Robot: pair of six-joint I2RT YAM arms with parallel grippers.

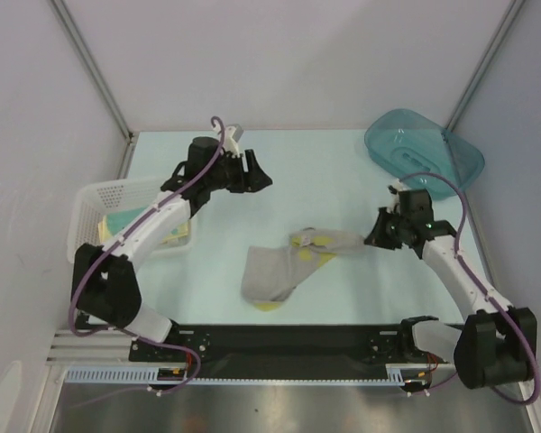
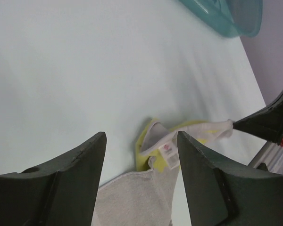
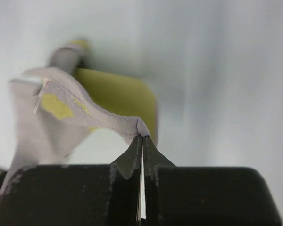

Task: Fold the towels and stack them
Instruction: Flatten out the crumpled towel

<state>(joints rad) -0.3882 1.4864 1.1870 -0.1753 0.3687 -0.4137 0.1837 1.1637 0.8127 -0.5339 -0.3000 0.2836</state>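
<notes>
A beige-grey towel with yellow patches (image 1: 284,266) lies crumpled at the table's middle; it also shows in the left wrist view (image 2: 146,193) and the right wrist view (image 3: 61,108). My right gripper (image 1: 371,240) is shut on the towel's right corner (image 3: 142,127) and holds it lifted off the table. My left gripper (image 1: 260,177) is open and empty, hovering over the back middle of the table, apart from the towel. More towels (image 1: 153,233), pale yellow and teal, sit in the white mesh basket (image 1: 104,200) at the left.
A teal translucent tub (image 1: 422,149) stands at the back right, also seen in the left wrist view (image 2: 226,16). White walls close the sides and back. The arm bases and a black rail (image 1: 288,347) run along the near edge.
</notes>
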